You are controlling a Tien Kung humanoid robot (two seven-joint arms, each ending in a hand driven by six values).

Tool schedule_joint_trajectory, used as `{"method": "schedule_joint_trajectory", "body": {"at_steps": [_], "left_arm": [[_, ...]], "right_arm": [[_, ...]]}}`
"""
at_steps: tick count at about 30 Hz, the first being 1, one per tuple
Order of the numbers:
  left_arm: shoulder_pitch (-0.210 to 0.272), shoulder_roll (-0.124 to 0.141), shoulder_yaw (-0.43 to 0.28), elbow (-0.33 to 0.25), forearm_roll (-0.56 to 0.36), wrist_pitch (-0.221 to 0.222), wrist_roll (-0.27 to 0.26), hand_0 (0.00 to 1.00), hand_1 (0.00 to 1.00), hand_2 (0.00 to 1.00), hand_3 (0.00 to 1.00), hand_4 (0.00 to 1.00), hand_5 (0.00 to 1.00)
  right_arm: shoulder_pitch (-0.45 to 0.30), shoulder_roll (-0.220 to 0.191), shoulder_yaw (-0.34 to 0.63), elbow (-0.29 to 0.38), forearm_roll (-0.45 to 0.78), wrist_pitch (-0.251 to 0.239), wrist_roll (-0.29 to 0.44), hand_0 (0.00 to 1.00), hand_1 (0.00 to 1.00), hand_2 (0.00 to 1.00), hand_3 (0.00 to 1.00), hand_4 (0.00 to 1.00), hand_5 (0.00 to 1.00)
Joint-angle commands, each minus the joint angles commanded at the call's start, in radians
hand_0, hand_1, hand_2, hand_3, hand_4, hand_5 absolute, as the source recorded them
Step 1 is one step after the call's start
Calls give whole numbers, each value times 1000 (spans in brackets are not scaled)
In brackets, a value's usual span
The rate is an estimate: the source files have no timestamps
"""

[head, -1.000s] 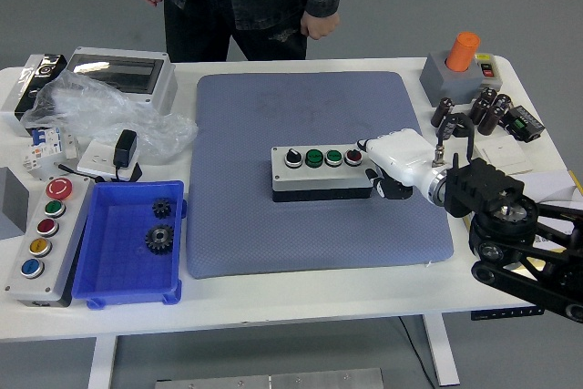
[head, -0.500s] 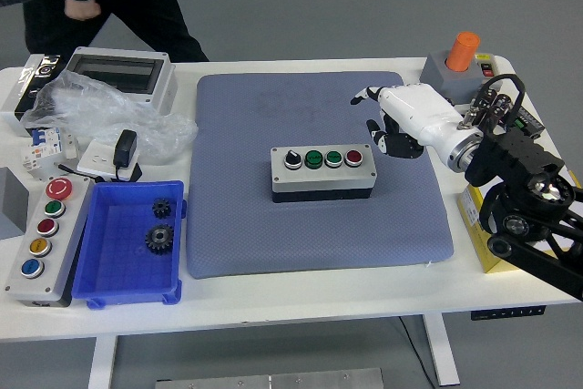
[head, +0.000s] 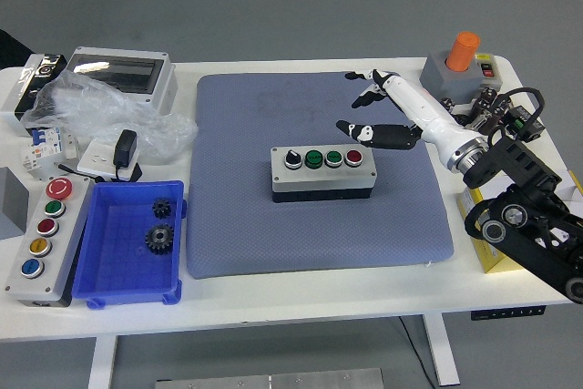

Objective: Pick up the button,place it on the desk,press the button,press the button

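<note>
Head view shows the button box [head: 323, 172] lying flat near the middle of the blue-grey mat [head: 255, 225]; its long axis runs left to right, parallel to the table's near edge, and its face points up; the lid is pale grey plastic over a black base, rectangular with squared corners; four round caps sit in a row along it, a black-and-white knob at the left, two green ones, then a red one at the right end. The mat is a soft, finely dimpled sheet with rounded corners on the white table [head: 301, 302].

The right hand [head: 383, 111], white-shelled with black joints, hangs above the mat just beyond the box's right end, apart from it; its fingers [head: 360, 131] are spread and hold nothing.

Left of the mat a blue plastic tray [head: 96, 289] holds two dark toothed gears [head: 160, 230]; beside it lies a grey panel [head: 41, 243] with red, green, yellow and blue round caps.
</note>
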Motion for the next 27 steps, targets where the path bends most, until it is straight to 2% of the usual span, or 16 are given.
{"method": "schedule_joint_trajectory", "body": {"at_steps": [1,6,7,18,19,24,25,27], "left_arm": [[0,0,0,0,0,0,0,662,689,611,639,622,360],[2,0,1,0,-2,0,0,662,689,611,639,622,360],[2,0,1,0,-2,0,0,662,689,612,640,624,360],[4,3,-5,0,6,-2,3,662,689,612,640,625,362],[3,5,-7,-1,8,-2,3,662,689,612,641,626,361],[-1,15,-13,-1,15,-3,6,662,689,612,641,626,361],[-1,18,-14,-1,17,-4,7,662,689,612,641,631,363],[-3,23,-17,-2,18,-4,9,662,689,612,641,631,363]], "right_arm": [[-7,4,8,-6,18,-1,12,933,905,971,998,998,786],[-31,16,34,-33,112,-2,64,933,905,971,998,998,786],[-34,16,37,-36,125,-1,71,939,909,970,998,998,870],[-88,27,124,-57,337,-3,198,941,906,958,998,998,895],[-96,28,136,-58,362,-3,212,935,893,931,974,998,916],[-139,30,194,-60,451,1,259,935,893,931,974,998,916],[-149,31,206,-61,463,2,267,916,868,890,922,998,941],[-169,34,225,-65,486,4,279,916,868,890,922,998,941]]}}
